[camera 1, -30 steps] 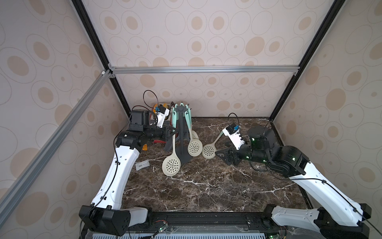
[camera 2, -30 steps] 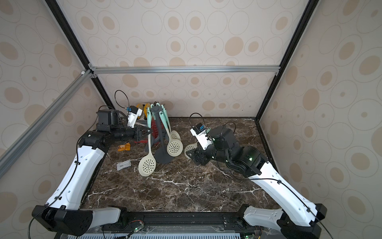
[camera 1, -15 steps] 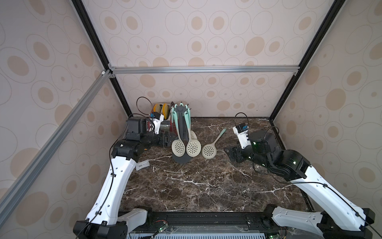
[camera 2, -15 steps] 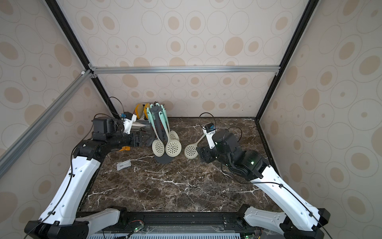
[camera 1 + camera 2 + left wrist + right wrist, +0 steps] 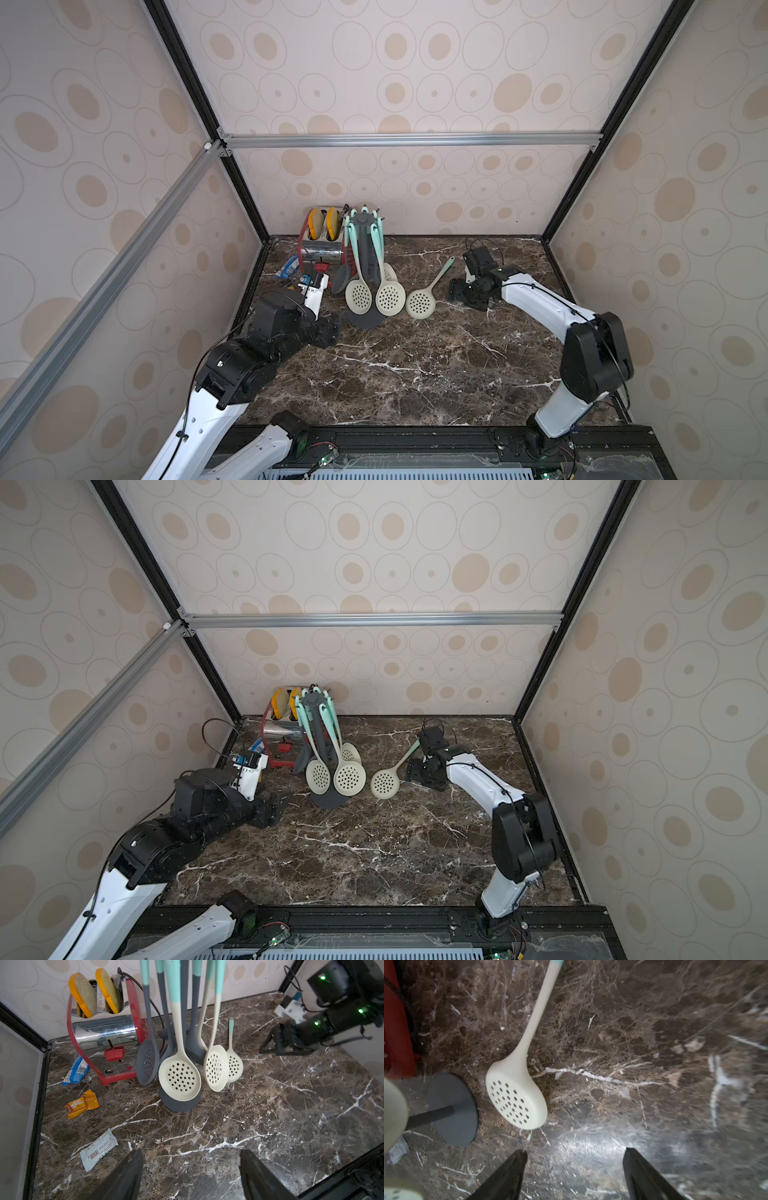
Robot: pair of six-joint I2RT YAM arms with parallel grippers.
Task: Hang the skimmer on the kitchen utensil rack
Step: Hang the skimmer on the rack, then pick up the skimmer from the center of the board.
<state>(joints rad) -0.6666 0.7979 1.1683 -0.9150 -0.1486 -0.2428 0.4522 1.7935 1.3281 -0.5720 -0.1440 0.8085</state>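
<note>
Hanging skimmers (image 5: 390, 296) are carried by the kitchen utensil rack (image 5: 365, 321); one skimmer (image 5: 420, 302) lies on the worktop (image 5: 415, 374). Left fingers (image 5: 124, 1178) and right fingers (image 5: 504, 1178) are spread, empty.

I see the cream skimmer (image 5: 420, 302) lying flat on the desk (image 5: 415, 374) — just beside the upright grey utensil rack (image 5: 362, 245).

Right wrist view crops the skimmer (image 5: 517, 1095) at its handle.

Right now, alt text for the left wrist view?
Grey utensil rack hung with cream and grey skimmers; one more cream skimmer lies on the marble table beside it. Red toaster by the wall, open fingers in the foreground.
</note>
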